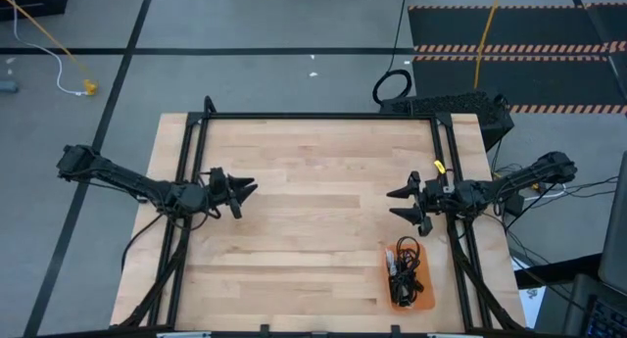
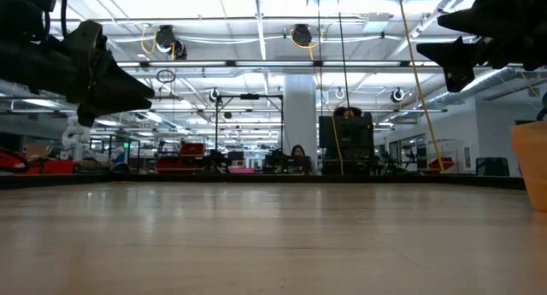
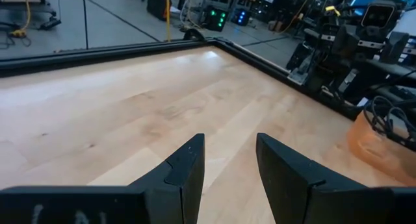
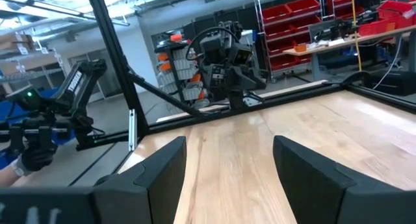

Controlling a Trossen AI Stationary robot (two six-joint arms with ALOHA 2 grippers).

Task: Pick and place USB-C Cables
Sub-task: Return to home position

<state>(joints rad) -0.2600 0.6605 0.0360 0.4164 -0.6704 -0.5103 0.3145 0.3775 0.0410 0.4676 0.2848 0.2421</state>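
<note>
Several small black coiled USB-C cables (image 1: 406, 265) lie bundled in an orange tray (image 1: 422, 301) near the table's right near corner; the tray's wall (image 3: 380, 143) and cable loops (image 3: 393, 117) also show in the left wrist view. A white cable can be made out on the floor beyond the table's far left corner. My right gripper (image 1: 396, 203) hovers open above the table just beyond the tray, fingers pointing left. My left gripper (image 1: 250, 188) hovers open over the table's left side, pointing right. Both are off the wood in the low view, the left gripper (image 2: 141, 91) and the right gripper (image 2: 432, 34).
A black frame rail (image 1: 323, 116) runs along the table's far edge, with side rails (image 1: 453, 181) beneath both arms. A black cable ring (image 1: 392, 86) and a yellow cord (image 1: 485, 34) lie on the floor beyond. Bare wood (image 1: 313, 211) spans the table's middle.
</note>
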